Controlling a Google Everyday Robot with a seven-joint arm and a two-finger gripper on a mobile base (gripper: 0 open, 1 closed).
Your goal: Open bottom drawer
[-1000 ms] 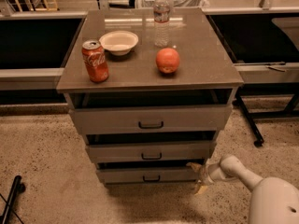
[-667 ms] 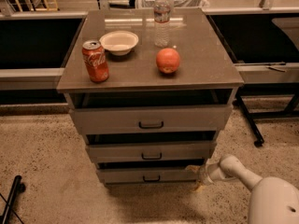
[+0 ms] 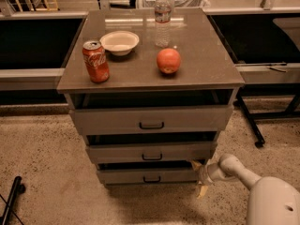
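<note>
**A:** Camera view: where was the bottom drawer [image 3: 123, 176]?
**B:** Lowest in the grey cabinet [image 3: 206, 60], dark gap above its front.
**A:** Gripper?
**B:** Gripper [image 3: 198, 177] sat at the cabinet's lower right corner, just beside that drawer's end. Jaws spread, released.

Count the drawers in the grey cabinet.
3, stacked: top drawer, middle drawer below it, bottom drawer lowest. None seems hidden. The gripper is by the bottom drawer's right end.
</note>
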